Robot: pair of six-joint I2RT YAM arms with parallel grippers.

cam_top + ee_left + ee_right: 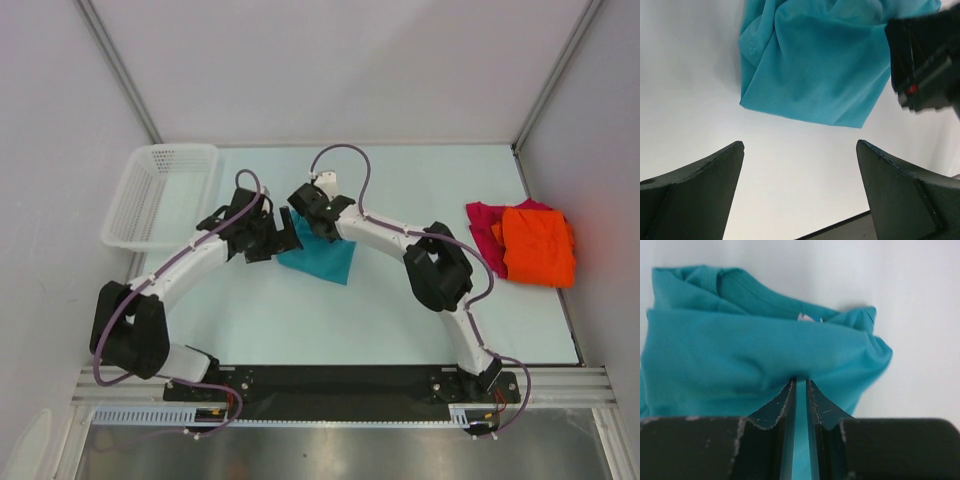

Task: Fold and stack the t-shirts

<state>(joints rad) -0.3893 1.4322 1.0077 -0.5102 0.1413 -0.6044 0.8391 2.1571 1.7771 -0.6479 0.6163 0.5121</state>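
Teal shirt: the teal-blue soft cloth t-shirt (325, 258) lies bunched into a small, uneven bundle in the middle of the pale green table (400, 320), between the two arms.
Right gripper: the black two-finger right gripper (800, 382) is pinched onto a fold at the bundle's edge, jaws nearly together with cloth between them.
Left gripper: the black left gripper (800, 146) hangs released and spread wide just left of the shirt, touching nothing.
Right-side pile: the bright orange cloth t-shirt (538, 245) lies on the magenta-red cloth t-shirt (483, 222) at the right edge, both folded.
Done: by the look of it, the orange and red ones folded and stacked, and a rough part-fold of the teal one.
Left: flattening and finishing that fold, putting the teal one on the stack with the other two.
Basket: the white plastic mesh basket (165, 148) sits far left; nothing shows inside it.
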